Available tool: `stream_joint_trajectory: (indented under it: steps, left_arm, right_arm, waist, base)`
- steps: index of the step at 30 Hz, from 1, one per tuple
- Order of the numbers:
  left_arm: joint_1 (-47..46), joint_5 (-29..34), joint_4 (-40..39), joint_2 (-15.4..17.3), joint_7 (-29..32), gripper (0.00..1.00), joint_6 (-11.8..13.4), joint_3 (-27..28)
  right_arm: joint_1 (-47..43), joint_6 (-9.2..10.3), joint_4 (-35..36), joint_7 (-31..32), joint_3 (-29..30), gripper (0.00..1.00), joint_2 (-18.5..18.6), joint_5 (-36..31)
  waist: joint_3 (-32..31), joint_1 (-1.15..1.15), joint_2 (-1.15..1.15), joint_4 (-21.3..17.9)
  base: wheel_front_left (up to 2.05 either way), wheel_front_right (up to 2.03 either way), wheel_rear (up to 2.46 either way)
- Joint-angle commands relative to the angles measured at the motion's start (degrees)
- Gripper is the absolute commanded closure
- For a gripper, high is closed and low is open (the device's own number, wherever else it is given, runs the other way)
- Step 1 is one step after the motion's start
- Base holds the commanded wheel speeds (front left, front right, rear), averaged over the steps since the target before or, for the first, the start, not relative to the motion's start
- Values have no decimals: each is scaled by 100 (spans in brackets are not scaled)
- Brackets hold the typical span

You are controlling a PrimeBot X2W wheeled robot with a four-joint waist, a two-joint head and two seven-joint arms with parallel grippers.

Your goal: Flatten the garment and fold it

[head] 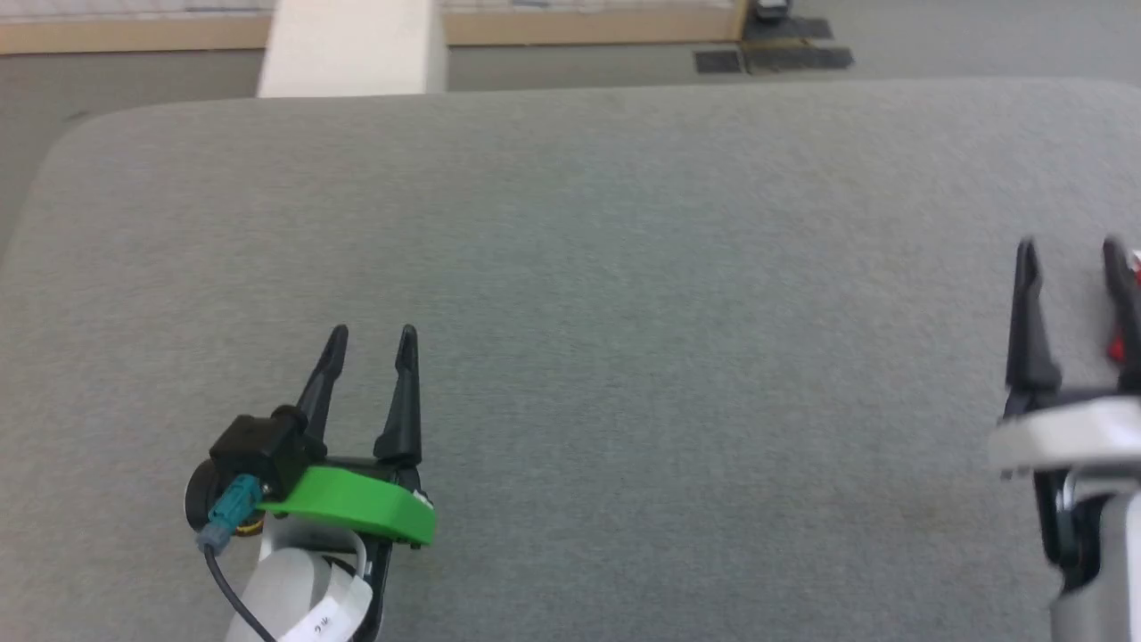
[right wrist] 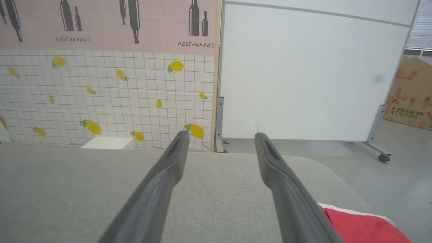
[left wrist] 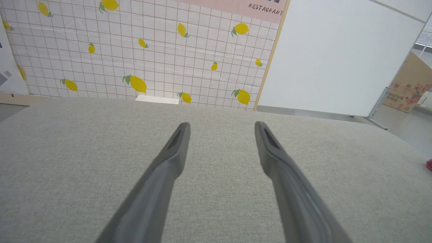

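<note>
Pointing toward the far edge of the grey, cloth-covered bench point(head: 570, 267), the left jaws are seen at the near left. They are held wide apart, and nothing is caught between their dark fingers point(head: 406, 392). A bright green mount point(head: 357, 504) and a black camera block point(head: 258, 446) are carried behind them on the wrist, with a dark cable point(head: 233, 593) trailing toward the near edge.

The right jaws are seen at the right edge of the head view. They are likewise spread wide and nothing is gripped; only bare bench is seen between the two fingers point(right wrist: 158, 189) in the right wrist view.

The garment point(right wrist: 364, 226) is found at the far right of the bench, close to its rounded right edge and just to the right of the right jaws. Red cloth with a white trim is shown; the rest is cut off by the frame. In the head view a sliver of it point(head: 1116, 349) is glimpsed beside the rightmost finger. That finger does not touch the cloth.

Beyond the bench, a tiled wall printed with lemons point(left wrist: 135, 50), a white panel point(right wrist: 303, 74) and a cardboard box point(right wrist: 411, 98) are visible.
</note>
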State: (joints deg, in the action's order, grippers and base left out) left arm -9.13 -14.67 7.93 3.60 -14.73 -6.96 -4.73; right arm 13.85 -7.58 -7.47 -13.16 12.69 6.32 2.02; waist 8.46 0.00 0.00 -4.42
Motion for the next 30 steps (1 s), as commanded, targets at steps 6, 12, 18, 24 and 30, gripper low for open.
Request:
stream_joint_trajectory:
  steps: [6,12,18,24,30]
  left_arm:
    - [206,17,35,-56,-27,0,-36,-48]
    - [361,63,100,-67,-27,0,-45,-146]
    - [466,-34,114,-70,-27,0,-49,-196]
    - [498,-95,103,-71,-27,0,-49,-200]
    - [494,-134,105,-71,-27,0,-47,-202]
  right_arm:
    - [-912,9,422,-86,-30,0,-275,-131]
    - [-1402,9,403,-135,-145,0,-337,-179]
    - [-1709,9,370,-156,-255,0,-342,54]
    - [-1743,9,309,-169,-324,0,-343,131]
    - [-1741,9,265,-175,-337,0,-344,194]
  waist:
    - [-438,0,0,487]
    - [-577,0,0,549]
    - [-639,0,0,601]
    - [-628,0,0,598]
    - [-599,0,0,593]
  base:
    - [0,0,0]
    - [0,0,0]
    - [0,0,0]
    - [0,0,0]
    - [0,0,0]
